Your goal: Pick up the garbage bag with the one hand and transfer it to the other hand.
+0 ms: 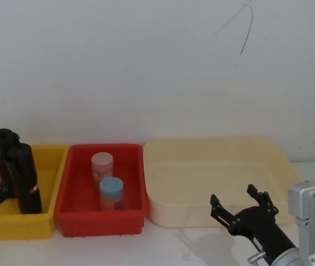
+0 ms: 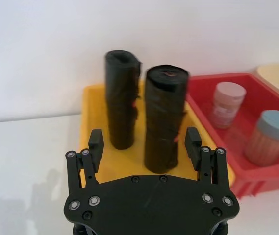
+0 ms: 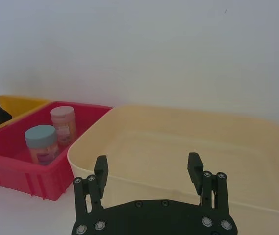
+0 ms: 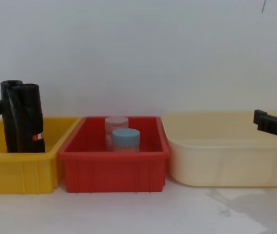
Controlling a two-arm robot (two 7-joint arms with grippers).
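Left pincer, open, faces the garbage bag at frame left (right pincer open too, lower right); likely light, stiff, slick: grasp it mid-height.

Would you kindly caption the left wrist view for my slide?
Open left claw faces the garbage bag, upright beside a narrower black roll in the yellow bin.

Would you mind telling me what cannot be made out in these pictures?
- The label on the garbage bag: too small to read, head view.
- Bases of the garbage bag and the narrower roll: hidden behind the front wall of the yellow bin, chest view.
- The left gripper: cut off by the head view's left edge.
- The right gripper: cut off by the chest view's right edge.
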